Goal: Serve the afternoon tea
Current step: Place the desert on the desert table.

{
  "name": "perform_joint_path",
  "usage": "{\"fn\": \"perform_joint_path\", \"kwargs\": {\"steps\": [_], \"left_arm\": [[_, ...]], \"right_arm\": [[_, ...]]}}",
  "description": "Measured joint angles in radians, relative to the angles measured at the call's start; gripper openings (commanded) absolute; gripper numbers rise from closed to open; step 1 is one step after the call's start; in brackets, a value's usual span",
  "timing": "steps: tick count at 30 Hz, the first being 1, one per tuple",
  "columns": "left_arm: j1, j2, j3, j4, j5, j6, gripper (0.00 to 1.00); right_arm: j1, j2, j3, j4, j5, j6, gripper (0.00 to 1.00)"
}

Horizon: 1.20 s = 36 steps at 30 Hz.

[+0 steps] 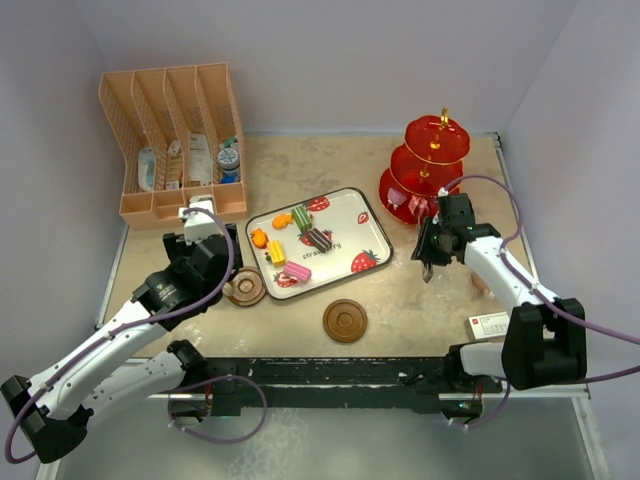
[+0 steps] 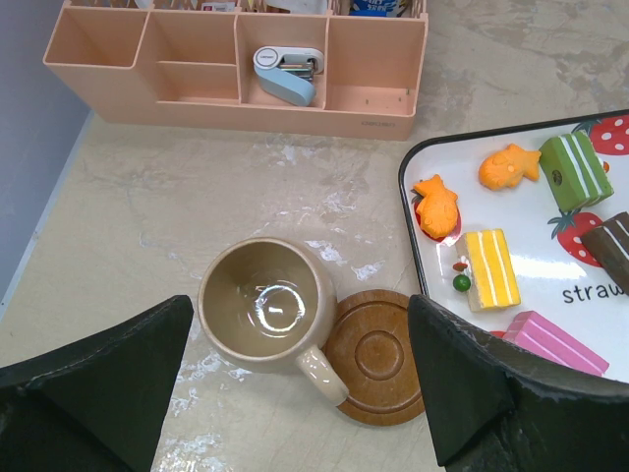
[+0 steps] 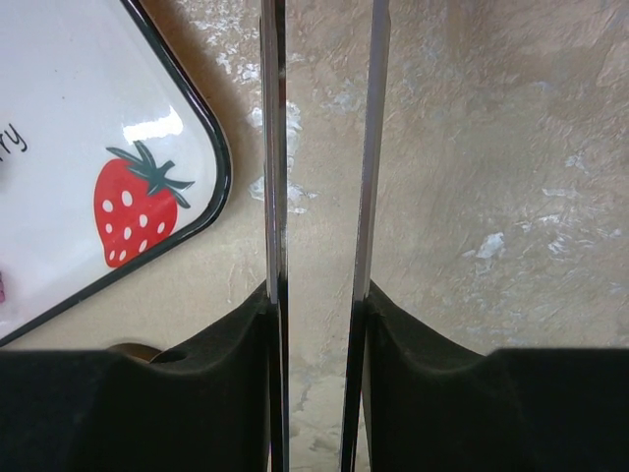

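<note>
Closest to the arms, a brown saucer [image 1: 345,321] lies alone on the bench [image 1: 420,310], near the middle of its near edge. A little farther in and to the left, the left gripper [image 2: 300,315] hangs with its fingers spread wide above a tan mug [image 2: 260,305]. The mug stands upright and empty on the bench, and its handle reaches over the rim of a second saucer [image 2: 378,356] just beside it. Next to that saucer, at the middle of the bench, sits a white tray [image 1: 345,215] printed with strawberries. It carries the toy cakes [image 1: 318,238]: orange fish shapes, a yellow slice, a green one, a brown one and a pink one. Just past the tray's right corner, the right gripper [image 3: 316,315] points down over bare bench. Its fingers pinch a pair of metal tongs [image 3: 275,147], whose two blades stand parallel with a narrow gap between them and nothing in it. Behind that gripper, near the far right corner, stands the red three-tier stand [image 1: 425,165]; what lies on its tiers cannot be made out. In the far left corner is a peach rack [image 1: 175,130] with small bottles in its compartments.
</note>
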State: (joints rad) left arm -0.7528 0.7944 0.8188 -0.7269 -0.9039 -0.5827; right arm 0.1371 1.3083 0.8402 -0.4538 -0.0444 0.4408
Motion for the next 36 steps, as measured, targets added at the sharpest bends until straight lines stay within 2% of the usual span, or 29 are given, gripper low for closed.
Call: {"fn": "perform_joint_path", "kwargs": {"steps": [12,18,36], "left_arm": [[0.000,0.002,0.000,0.000,0.000,0.000,0.88],[0.000,0.002,0.000,0.000,0.000,0.000,0.88],[0.000,0.001,0.000,0.000,0.000,0.000,0.87]], "right_arm": [[0.000,-0.030,0.008,-0.019,0.000,0.000,0.37],[-0.001,-0.103,0.008,-0.032,-0.011,0.006,0.34],[-0.001,-0.229,-0.076,-0.036,-0.229,-0.010,0.34]]}}
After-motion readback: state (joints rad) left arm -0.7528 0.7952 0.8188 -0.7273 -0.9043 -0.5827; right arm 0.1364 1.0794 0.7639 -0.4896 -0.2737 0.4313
